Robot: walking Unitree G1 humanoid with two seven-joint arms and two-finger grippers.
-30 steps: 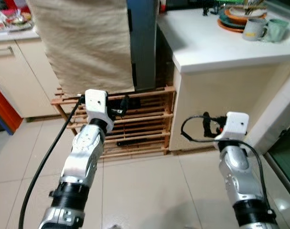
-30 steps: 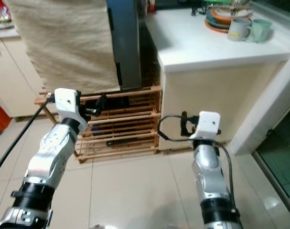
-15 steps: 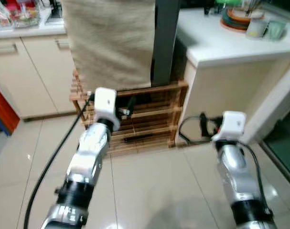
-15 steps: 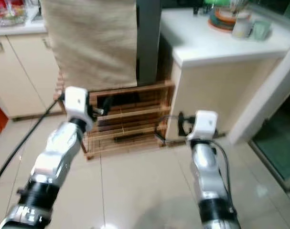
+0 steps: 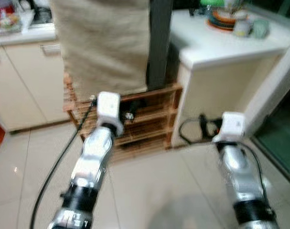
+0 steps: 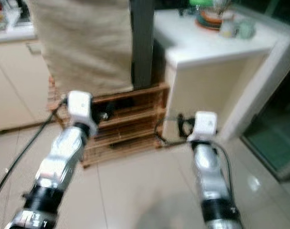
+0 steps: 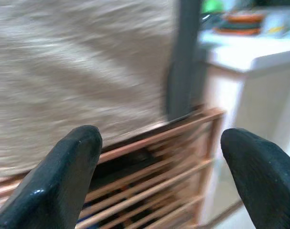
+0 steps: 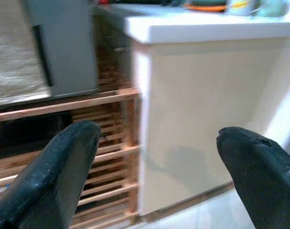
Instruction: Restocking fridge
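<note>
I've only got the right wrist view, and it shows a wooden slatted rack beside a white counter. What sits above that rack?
Observer: A beige cloth hangs over the wooden slatted rack, beside a dark grey upright panel.
Operator: Anything on the white counter?
Observer: Stacked plates and two pale mugs at the far end of the white counter.
Operator: Is my left claw holding anything?
Observer: No, the left claw is open, pointing at the rack.

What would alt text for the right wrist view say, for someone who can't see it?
The right gripper is open, its two black fingers spread wide and holding nothing. Past them stands a cream counter with a white top, and beside it a low wooden slatted rack under a grey fridge. The picture is slightly blurred.
</note>
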